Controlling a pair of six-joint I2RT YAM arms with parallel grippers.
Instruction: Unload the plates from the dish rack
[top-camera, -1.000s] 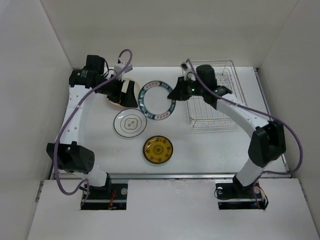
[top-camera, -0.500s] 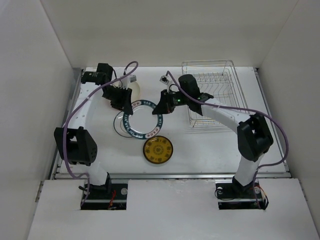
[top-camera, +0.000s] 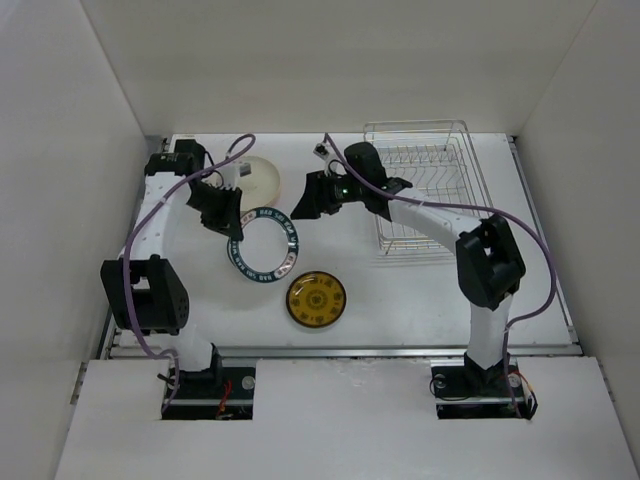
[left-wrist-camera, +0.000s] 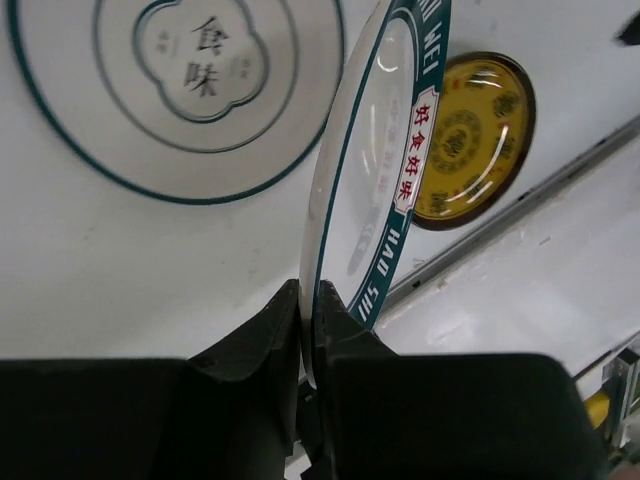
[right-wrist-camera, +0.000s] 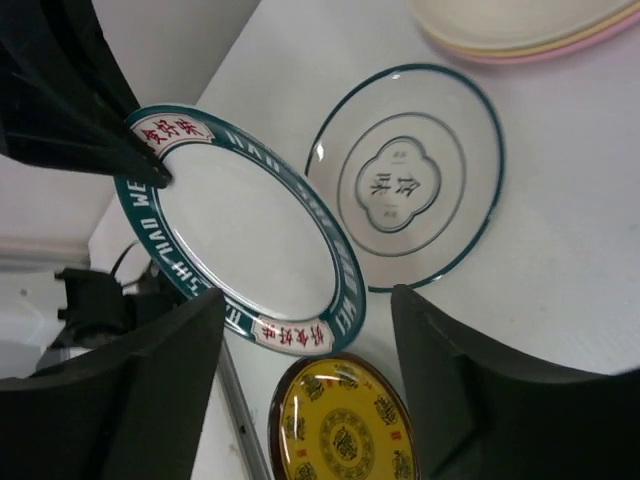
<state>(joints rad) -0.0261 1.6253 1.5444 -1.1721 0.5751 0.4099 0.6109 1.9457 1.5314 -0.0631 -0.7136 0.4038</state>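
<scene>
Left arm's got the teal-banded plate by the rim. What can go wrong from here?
1. The left pincer grips only the thin rim of the teal-banded plate, held tilted; it may slip or pivot.
2. It hangs partly over the white ringed plate; dropped, they'd clash.
3. The mustard plate lies close; lowering flat might overlap it.

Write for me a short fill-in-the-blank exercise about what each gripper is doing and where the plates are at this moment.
The jaws of the left gripper are shut on the teal-rimmed plate; those of the right gripper are ____.
The dish rack holds ____ plates.
The yellow plate lies flat on the ____.
Missing words: open; no; table.
</scene>
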